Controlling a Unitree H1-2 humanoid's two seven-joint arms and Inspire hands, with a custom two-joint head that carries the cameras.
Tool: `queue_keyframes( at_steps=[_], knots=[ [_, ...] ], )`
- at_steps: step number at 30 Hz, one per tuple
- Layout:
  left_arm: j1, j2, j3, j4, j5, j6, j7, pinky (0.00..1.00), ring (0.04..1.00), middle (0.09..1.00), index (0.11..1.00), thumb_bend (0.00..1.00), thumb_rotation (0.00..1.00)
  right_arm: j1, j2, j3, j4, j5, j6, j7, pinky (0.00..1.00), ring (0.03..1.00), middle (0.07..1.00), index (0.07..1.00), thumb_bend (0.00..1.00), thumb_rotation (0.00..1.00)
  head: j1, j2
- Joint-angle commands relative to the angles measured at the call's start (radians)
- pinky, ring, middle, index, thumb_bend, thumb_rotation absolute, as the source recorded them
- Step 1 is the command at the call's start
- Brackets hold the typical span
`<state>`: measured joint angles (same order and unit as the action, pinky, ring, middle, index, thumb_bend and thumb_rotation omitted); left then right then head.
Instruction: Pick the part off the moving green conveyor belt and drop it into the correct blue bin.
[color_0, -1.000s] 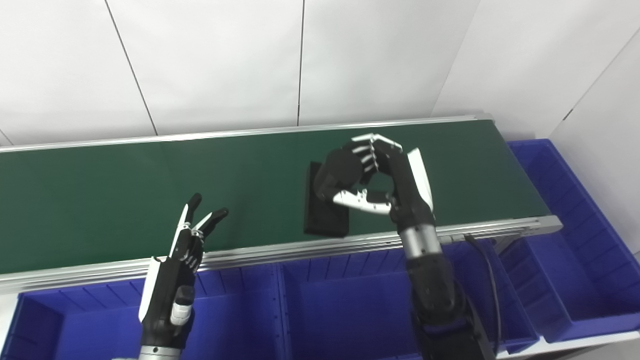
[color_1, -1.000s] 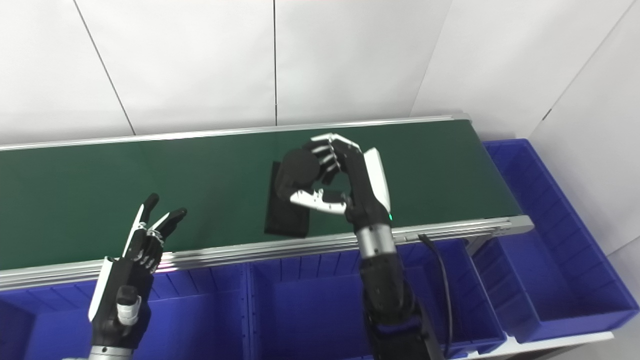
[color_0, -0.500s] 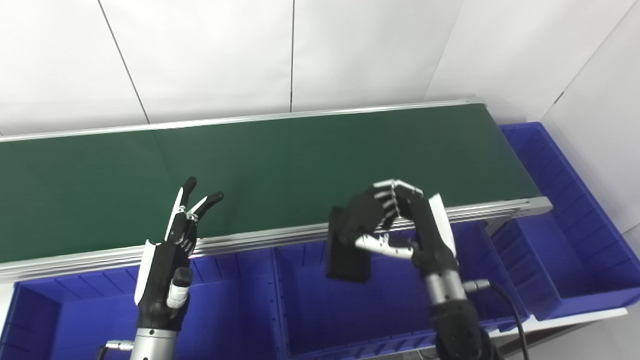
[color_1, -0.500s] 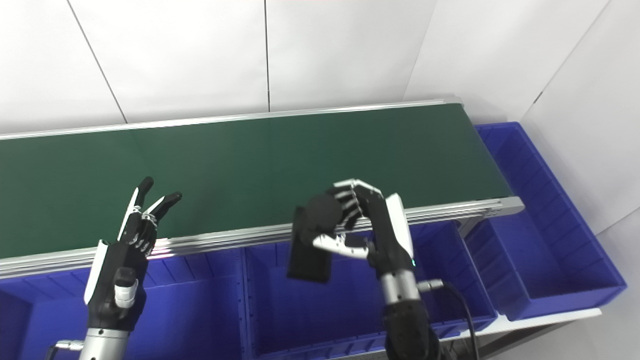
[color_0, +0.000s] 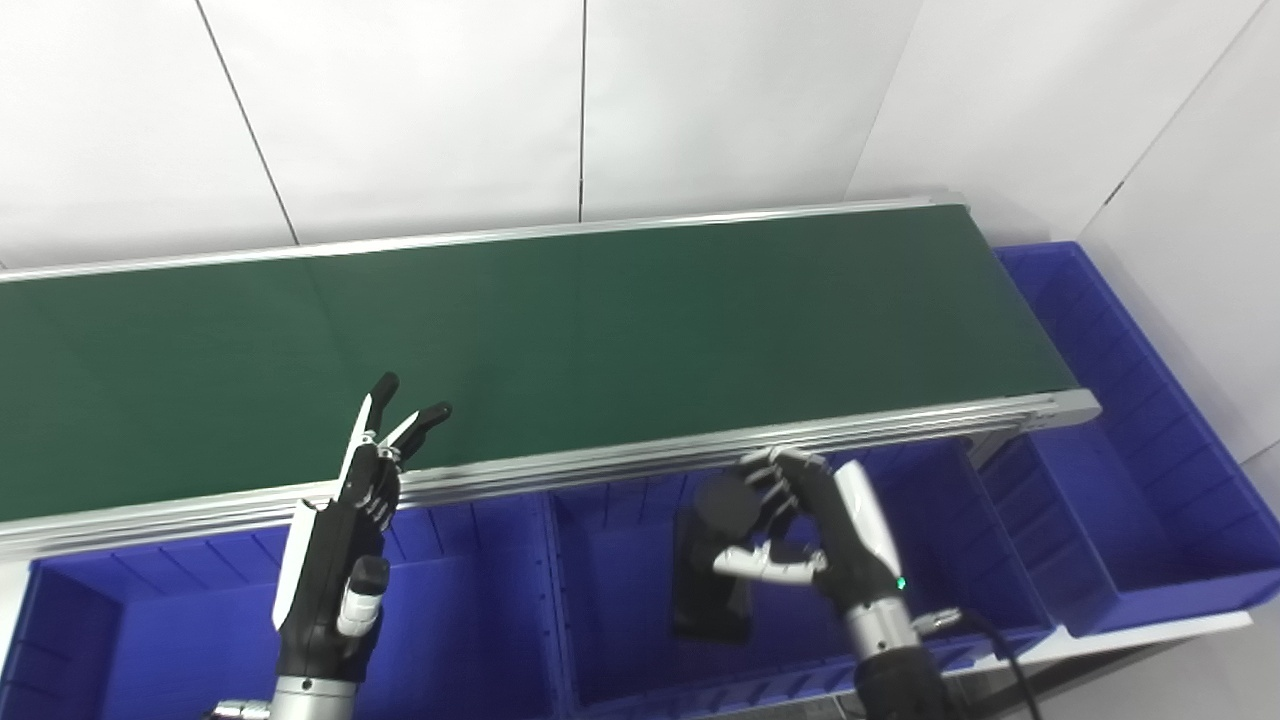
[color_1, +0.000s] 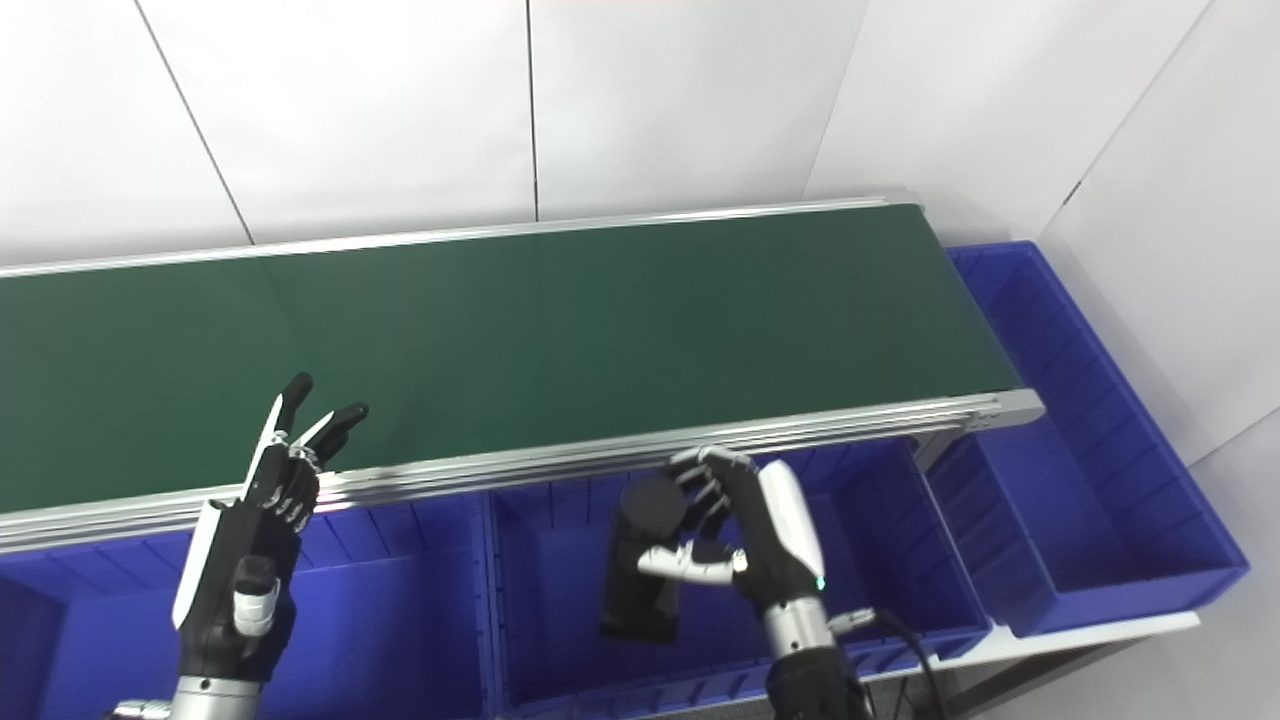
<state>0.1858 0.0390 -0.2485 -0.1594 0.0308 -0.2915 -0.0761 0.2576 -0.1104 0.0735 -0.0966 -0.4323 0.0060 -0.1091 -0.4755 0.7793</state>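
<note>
My right hand (color_0: 800, 535) is shut on a black part (color_0: 712, 575), a flat dark block with a round knob at its top. It holds the part inside the middle blue bin (color_0: 620, 560), below the front rail of the green conveyor belt (color_0: 560, 320). The part (color_1: 640, 580) hangs upright, its lower end near the bin floor. My left hand (color_0: 345, 545) is open, fingers spread and pointing up, over the left blue bin (color_0: 180, 640) at the belt's front rail. The belt carries nothing that I can see.
A third blue bin (color_0: 1140, 480) stands past the belt's right end. White wall panels (color_0: 600, 110) rise behind the belt. The aluminium front rail (color_0: 620, 465) separates belt and bins. A black cable (color_0: 1010, 665) trails from my right wrist.
My right hand has carried the black part off the belt, over the front rail and down into the middle blue bin. The left hand has stayed in place. The camera tilted slightly.
</note>
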Motion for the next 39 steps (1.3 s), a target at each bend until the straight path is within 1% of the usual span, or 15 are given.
queue_keyframes(
  at_steps=[1, 4, 10, 16, 20, 23, 25, 28, 31, 34, 35, 36, 37, 38, 39],
  knots=[
    [-0.006, -0.011, 0.003, -0.027, 0.011, -0.014, -0.005, 0.94, 0.899, 0.850, 1.000, 0.90, 1.00, -0.013, -0.003, 0.015, 0.019, -0.022, -0.084, -0.038, 0.31, 0.382, 0.495, 0.537, 0.51, 0.00, 0.003, -0.001],
    [0.001, -0.009, 0.002, -0.020, 0.007, -0.018, -0.011, 0.95, 0.902, 0.850, 1.000, 0.91, 1.00, -0.030, 0.008, 0.046, 0.122, -0.070, -0.095, -0.080, 0.32, 0.383, 0.492, 0.531, 0.51, 0.00, 0.008, -0.004],
    [0.011, -0.006, 0.004, -0.010, -0.006, -0.033, -0.022, 0.96, 0.915, 0.862, 1.000, 0.91, 1.00, -0.070, 0.008, 0.089, 0.214, -0.109, -0.112, -0.124, 0.34, 0.388, 0.480, 0.528, 0.52, 0.00, 0.018, -0.007],
    [0.021, -0.010, 0.005, -0.015, 0.011, -0.034, -0.020, 0.93, 0.900, 0.850, 1.000, 0.92, 1.00, -0.116, 0.007, 0.121, 0.304, -0.135, -0.136, -0.173, 0.34, 0.385, 0.466, 0.535, 0.51, 0.00, 0.029, -0.008],
    [0.033, -0.016, 0.000, -0.028, 0.018, -0.030, -0.018, 0.91, 0.883, 0.847, 1.000, 0.91, 1.00, -0.145, 0.020, 0.127, 0.369, -0.126, -0.143, -0.199, 0.33, 0.378, 0.460, 0.535, 0.51, 0.00, 0.040, -0.011],
    [0.037, -0.017, 0.001, -0.029, 0.018, -0.032, -0.019, 0.90, 0.879, 0.845, 1.000, 0.91, 1.00, -0.152, 0.020, 0.132, 0.386, -0.126, -0.146, -0.211, 0.32, 0.375, 0.458, 0.535, 0.51, 0.00, 0.045, -0.013],
    [0.041, -0.018, 0.002, -0.025, 0.012, -0.035, -0.021, 0.93, 0.890, 0.848, 1.000, 0.92, 1.00, -0.159, 0.023, 0.133, 0.395, -0.121, -0.146, -0.215, 0.33, 0.380, 0.455, 0.534, 0.51, 0.00, 0.047, -0.014],
    [0.044, -0.019, 0.004, -0.025, 0.017, -0.039, -0.020, 0.91, 0.887, 0.847, 1.000, 0.91, 1.00, -0.166, 0.027, 0.133, 0.402, -0.113, -0.153, -0.220, 0.33, 0.378, 0.453, 0.534, 0.51, 0.00, 0.048, -0.014],
    [0.046, -0.023, 0.005, -0.027, 0.022, -0.037, -0.016, 0.90, 0.878, 0.844, 1.000, 0.91, 1.00, -0.170, 0.030, 0.131, 0.406, -0.110, -0.156, -0.225, 0.33, 0.380, 0.469, 0.538, 0.51, 0.00, 0.048, -0.014],
    [0.043, -0.020, 0.005, -0.027, 0.017, -0.037, -0.020, 0.91, 0.881, 0.843, 1.000, 0.91, 1.00, -0.175, 0.029, 0.131, 0.408, -0.083, -0.187, -0.218, 0.35, 0.397, 0.504, 0.544, 0.51, 0.00, 0.047, -0.015],
    [0.042, -0.020, 0.005, -0.027, 0.016, -0.038, -0.021, 0.91, 0.881, 0.842, 1.000, 0.91, 1.00, -0.175, 0.027, 0.133, 0.408, -0.077, -0.192, -0.213, 0.37, 0.442, 0.560, 0.515, 0.52, 0.08, 0.047, -0.015],
    [0.041, -0.019, 0.006, -0.026, 0.018, -0.038, -0.021, 0.91, 0.880, 0.842, 1.000, 0.91, 1.00, -0.174, 0.023, 0.136, 0.403, -0.074, -0.187, -0.201, 0.38, 0.457, 0.579, 0.506, 0.52, 0.11, 0.046, -0.016],
    [0.040, -0.018, 0.006, -0.026, 0.019, -0.038, -0.021, 0.91, 0.881, 0.842, 1.000, 0.91, 1.00, -0.174, 0.020, 0.139, 0.400, -0.072, -0.183, -0.193, 0.42, 0.511, 0.626, 0.613, 0.76, 0.19, 0.046, -0.016],
    [0.040, -0.018, 0.006, -0.026, 0.019, -0.036, -0.022, 0.91, 0.882, 0.842, 1.000, 0.92, 1.00, -0.170, 0.010, 0.147, 0.386, -0.062, -0.179, -0.164, 0.43, 0.524, 0.638, 0.640, 0.82, 0.21, 0.046, -0.017],
    [0.039, -0.017, 0.006, -0.024, 0.018, -0.035, -0.022, 0.90, 0.878, 0.841, 1.000, 0.92, 1.00, -0.167, 0.001, 0.154, 0.375, -0.055, -0.177, -0.139, 0.55, 0.665, 0.754, 0.764, 0.94, 0.38, 0.046, -0.018]
  ],
)
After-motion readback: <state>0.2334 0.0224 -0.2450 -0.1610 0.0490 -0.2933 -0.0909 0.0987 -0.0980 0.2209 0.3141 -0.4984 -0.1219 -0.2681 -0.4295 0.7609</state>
